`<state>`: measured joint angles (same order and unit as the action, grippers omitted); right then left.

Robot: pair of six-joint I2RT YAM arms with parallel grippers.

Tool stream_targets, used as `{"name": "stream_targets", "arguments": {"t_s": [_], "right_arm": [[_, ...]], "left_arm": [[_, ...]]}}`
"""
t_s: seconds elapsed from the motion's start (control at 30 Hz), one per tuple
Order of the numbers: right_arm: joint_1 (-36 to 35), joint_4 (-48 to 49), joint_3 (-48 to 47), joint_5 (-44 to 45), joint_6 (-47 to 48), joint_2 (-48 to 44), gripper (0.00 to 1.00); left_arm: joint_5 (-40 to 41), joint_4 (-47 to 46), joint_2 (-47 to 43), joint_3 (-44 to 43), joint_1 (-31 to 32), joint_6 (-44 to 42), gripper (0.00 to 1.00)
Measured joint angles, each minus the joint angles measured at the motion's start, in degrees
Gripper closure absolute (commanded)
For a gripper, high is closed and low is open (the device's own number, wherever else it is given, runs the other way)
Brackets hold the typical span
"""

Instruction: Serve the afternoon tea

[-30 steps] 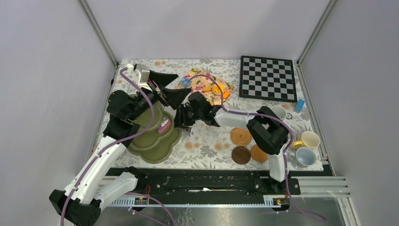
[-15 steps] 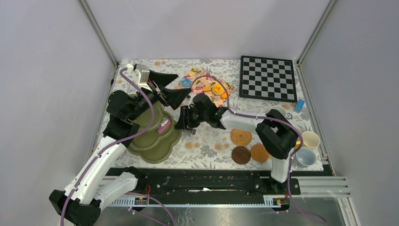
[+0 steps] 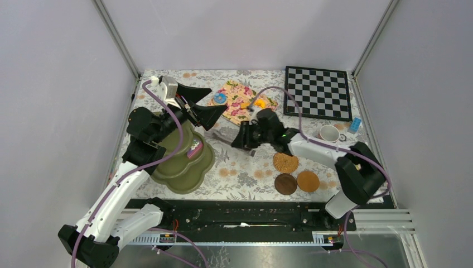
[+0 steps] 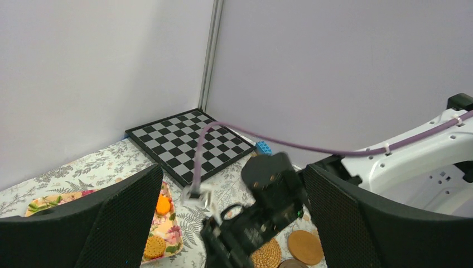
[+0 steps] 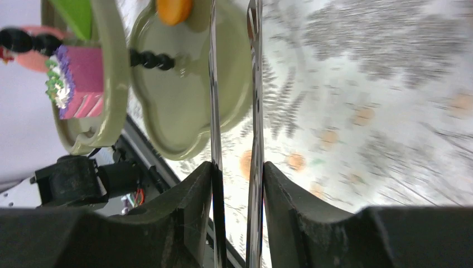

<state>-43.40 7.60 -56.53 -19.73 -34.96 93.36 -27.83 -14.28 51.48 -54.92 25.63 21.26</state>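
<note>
- The table is covered with a pale cloth printed with ferns and flowers.
- An olive-green scalloped stand stands on its left side.
- A flowered tray lies at the back middle, and the chessboard is near it on the right.
- A blue block lies by the chessboard's near right corner, and a pale mug stands near the block.
- A woven coaster, a dark brown coaster and a tan coaster lie close together at the near right.

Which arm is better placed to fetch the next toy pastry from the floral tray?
Right, most likely. The right gripper holds the metal tongs beside the floral tray of toy pastries; the left gripper hangs open, empty, raised near the olive-green tiered stand.
</note>
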Motion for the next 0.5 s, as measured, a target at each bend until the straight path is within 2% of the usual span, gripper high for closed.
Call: {"name": "stream_targets", "arguments": {"t_s": [0.27, 0.5], "right_arm": [[13.86, -6.99, 4.7, 5.66, 5.73, -13.03, 0.55], [18.29, -19.15, -1.2, 16.37, 15.52, -14.43, 0.54]], "left_arm": [[-0.09, 0.0, 0.0, 0.0, 0.24, 0.02, 0.01], [-0.24, -0.02, 0.0, 0.0, 0.37, 0.02, 0.01]]}}
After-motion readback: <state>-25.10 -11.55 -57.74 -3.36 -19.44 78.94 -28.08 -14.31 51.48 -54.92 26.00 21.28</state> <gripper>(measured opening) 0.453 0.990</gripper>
